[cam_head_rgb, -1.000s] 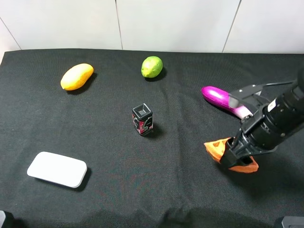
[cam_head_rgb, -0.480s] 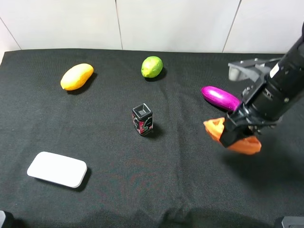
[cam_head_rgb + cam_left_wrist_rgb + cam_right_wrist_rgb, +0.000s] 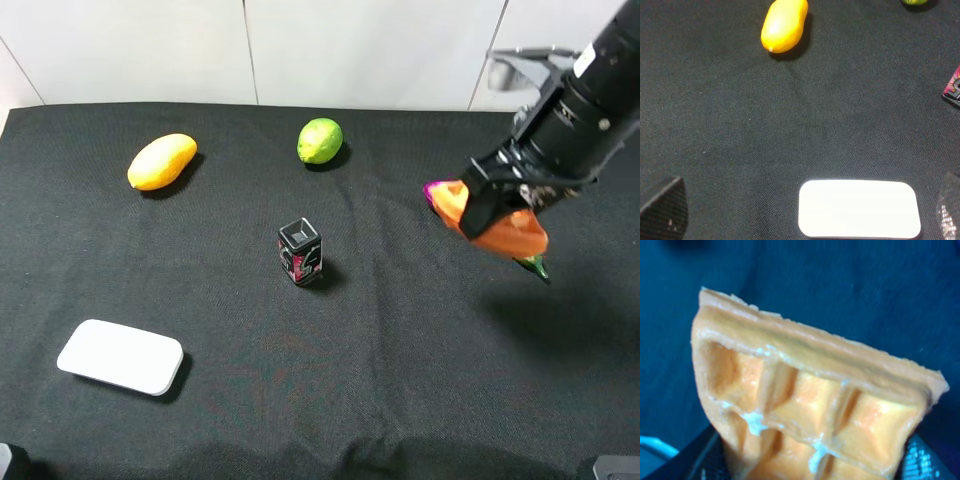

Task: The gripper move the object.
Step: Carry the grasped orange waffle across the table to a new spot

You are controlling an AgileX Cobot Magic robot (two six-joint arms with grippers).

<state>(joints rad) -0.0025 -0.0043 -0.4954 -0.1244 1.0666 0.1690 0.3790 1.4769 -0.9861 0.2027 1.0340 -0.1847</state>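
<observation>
My right gripper (image 3: 492, 212) is shut on the orange waffle slice (image 3: 500, 232) and holds it in the air at the right of the black cloth, over the purple eggplant. The right wrist view is filled by the waffle slice (image 3: 810, 410), grid side showing, held between the dark fingers (image 3: 705, 460). My left gripper (image 3: 805, 212) is open and empty, its fingertips (image 3: 665, 210) at the view's lower corners, over the white flat pad (image 3: 859, 209).
A mango (image 3: 162, 161) lies at the back left and a lime (image 3: 320, 140) at the back middle. A small black box (image 3: 300, 252) stands mid-cloth. The eggplant's tip (image 3: 532, 264) shows under the waffle. The white pad (image 3: 121, 357) lies front left.
My right gripper has lifted the waffle slice off the cloth and carried it up and toward the back, over the eggplant. The left arm has not moved.
</observation>
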